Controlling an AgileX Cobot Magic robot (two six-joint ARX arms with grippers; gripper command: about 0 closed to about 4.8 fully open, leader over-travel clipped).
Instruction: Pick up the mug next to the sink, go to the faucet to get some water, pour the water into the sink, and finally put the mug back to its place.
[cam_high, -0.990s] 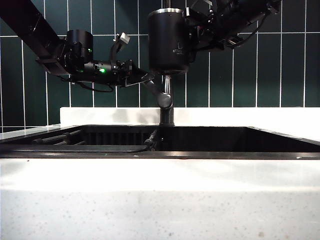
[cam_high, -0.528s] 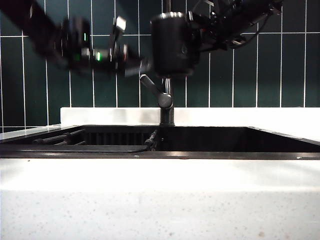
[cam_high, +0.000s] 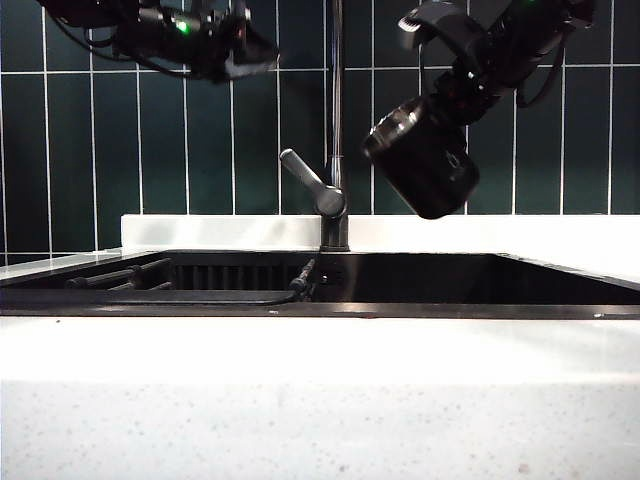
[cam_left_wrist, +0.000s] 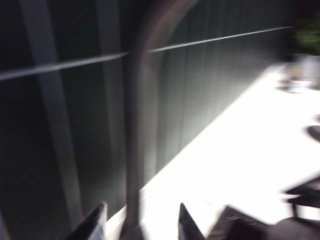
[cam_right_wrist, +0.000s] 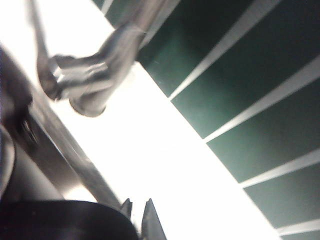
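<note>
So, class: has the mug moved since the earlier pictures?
Yes. The mug, gripped by the right hand, has gone from in front of the faucet pipe to its right, lower and tipped, mouth toward the pipe.

We see the faucet (cam_high: 337, 120) pipe standing mid-sink (cam_high: 420, 278); left tool (cam_high: 235, 45) open, high left of it; tilted mug (cam_high: 422, 160) on shut right tool (cam_high: 425, 25) blocks its right.
</note>
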